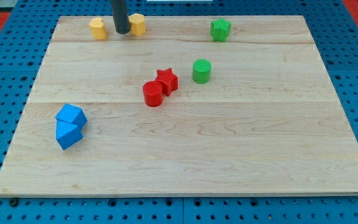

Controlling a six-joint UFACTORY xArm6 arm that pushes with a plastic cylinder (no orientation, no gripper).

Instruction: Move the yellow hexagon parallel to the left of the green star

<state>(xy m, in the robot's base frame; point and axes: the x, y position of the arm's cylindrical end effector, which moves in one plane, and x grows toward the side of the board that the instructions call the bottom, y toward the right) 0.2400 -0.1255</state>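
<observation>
A yellow hexagon (138, 25) lies near the board's top edge, left of centre. My tip (122, 32) is down on the board right beside the hexagon's left side, between it and a second yellow block (98, 28) whose shape I cannot make out. The green star (220, 29) lies in the same top row, well to the right of the hexagon, with bare board between them.
A green cylinder (201, 70) sits below the green star. A red star (167, 80) and a red cylinder (153, 93) touch near the board's middle. Two blue blocks (71, 116) (68, 134) sit together at the left. The wooden board (229, 155) lies on a blue pegboard.
</observation>
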